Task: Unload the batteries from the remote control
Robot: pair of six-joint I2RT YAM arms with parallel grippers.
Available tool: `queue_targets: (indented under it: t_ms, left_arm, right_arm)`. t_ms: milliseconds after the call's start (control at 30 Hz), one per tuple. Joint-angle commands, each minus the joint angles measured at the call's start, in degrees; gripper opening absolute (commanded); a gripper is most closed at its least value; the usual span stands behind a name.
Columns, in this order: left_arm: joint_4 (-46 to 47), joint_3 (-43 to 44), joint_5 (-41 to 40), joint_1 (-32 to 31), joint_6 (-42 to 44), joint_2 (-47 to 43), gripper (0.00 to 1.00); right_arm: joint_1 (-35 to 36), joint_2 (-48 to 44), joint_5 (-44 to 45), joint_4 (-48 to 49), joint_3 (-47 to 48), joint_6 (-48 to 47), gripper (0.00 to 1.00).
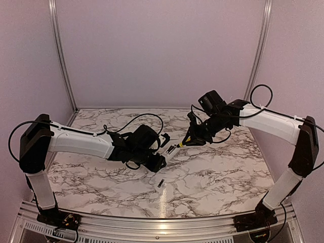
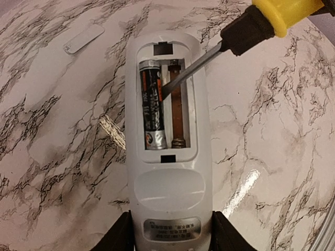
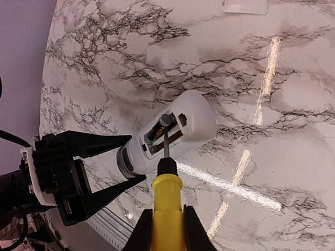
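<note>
My left gripper (image 2: 170,232) is shut on the white remote control (image 2: 170,193) at its near end and holds it with the open battery compartment facing up. One dark battery (image 2: 153,110) lies in the left slot; the right slot is empty, its spring showing. My right gripper (image 3: 166,227) is shut on the yellow-handled screwdriver (image 3: 167,201). The screwdriver's metal tip (image 2: 168,89) rests against the battery's right side. A second small dark battery (image 1: 161,183) lies on the table in front of the left gripper (image 1: 163,147).
The white battery cover (image 2: 84,39) lies on the marble table beyond the remote; it also shows at the top edge of the right wrist view (image 3: 245,6). The enclosure walls stand at the back and sides, with a metal rail along the near edge.
</note>
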Motion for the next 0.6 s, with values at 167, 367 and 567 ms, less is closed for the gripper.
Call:
queue_targets:
  t_ms: [167, 367, 567]
  left_arm:
    - [0.4, 2.75, -1.49, -0.32, 2.04, -0.88, 0.0]
    - [0.45, 3.24, -1.93, -0.32, 2.7, -0.69, 0.0]
    - [0.35, 3.91, -2.11, -0.32, 3.25, -0.35, 0.0]
  right_arm:
    - [0.54, 1.33, -0.88, 0.37, 1.19, -0.13, 0.0]
    - [0.52, 1.44, -1.06, 0.18, 1.26, -0.27, 0.0]
    - [0.54, 1.68, -1.17, 0.16, 1.04, -0.35, 0.0]
